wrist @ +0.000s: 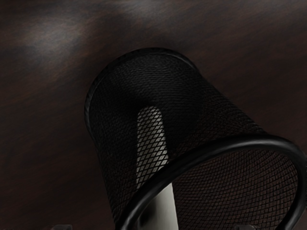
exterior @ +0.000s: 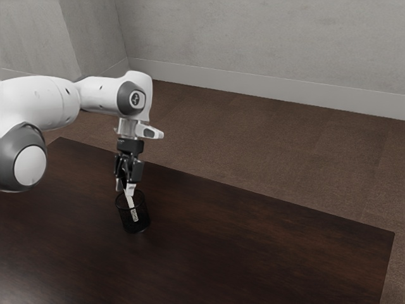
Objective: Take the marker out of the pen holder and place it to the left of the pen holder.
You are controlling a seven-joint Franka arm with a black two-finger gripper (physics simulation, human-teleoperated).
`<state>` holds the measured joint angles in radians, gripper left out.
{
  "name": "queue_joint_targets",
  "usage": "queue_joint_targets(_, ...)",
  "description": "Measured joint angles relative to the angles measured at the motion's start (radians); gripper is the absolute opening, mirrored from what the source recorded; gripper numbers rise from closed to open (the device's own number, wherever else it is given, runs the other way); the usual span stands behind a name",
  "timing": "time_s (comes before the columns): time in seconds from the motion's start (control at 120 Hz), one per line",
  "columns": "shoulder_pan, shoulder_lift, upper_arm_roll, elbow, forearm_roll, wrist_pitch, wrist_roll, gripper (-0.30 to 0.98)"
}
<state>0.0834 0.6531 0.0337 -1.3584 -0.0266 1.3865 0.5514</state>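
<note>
Just above the rim of the black mesh pen holder (exterior: 142, 218), my gripper (exterior: 124, 188) points down with its fingers apart. The white marker (exterior: 131, 202) leans inside the holder, its upper end up by the fingertips. In the wrist view the marker (wrist: 165, 206) runs down through the mouth of the pen holder (wrist: 187, 91), its lower part seen through the mesh. Two tips of the open gripper (wrist: 153, 227) stand wide apart at that view's lower edge, with the marker's line passing between them.
The pen holder stands on a dark wooden table (exterior: 253, 234). Beyond the table's far edge are a brown floor (exterior: 285, 158) and a grey wall (exterior: 253, 38).
</note>
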Motion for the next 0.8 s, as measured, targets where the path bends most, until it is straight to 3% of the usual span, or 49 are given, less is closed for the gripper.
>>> queue_joint_targets(0.158,-0.002,0.0,-0.003,0.002,0.0,-0.002,-0.011,0.18)
queue_joint_targets(0.467,-0.009,-0.024,-0.004,0.004,0.011,0.0,-0.025,0.1)
queue_joint_targets(0.517,-0.008,-0.032,-0.005,0.004,0.013,-0.001,-0.026,0.0)
queue_joint_targets(0.617,-0.008,-0.04,-0.008,0.003,0.019,-0.001,-0.029,-0.03)
queue_joint_targets(0.8,-0.007,-0.136,-0.007,-0.029,0.028,-0.019,-0.034,-0.07)
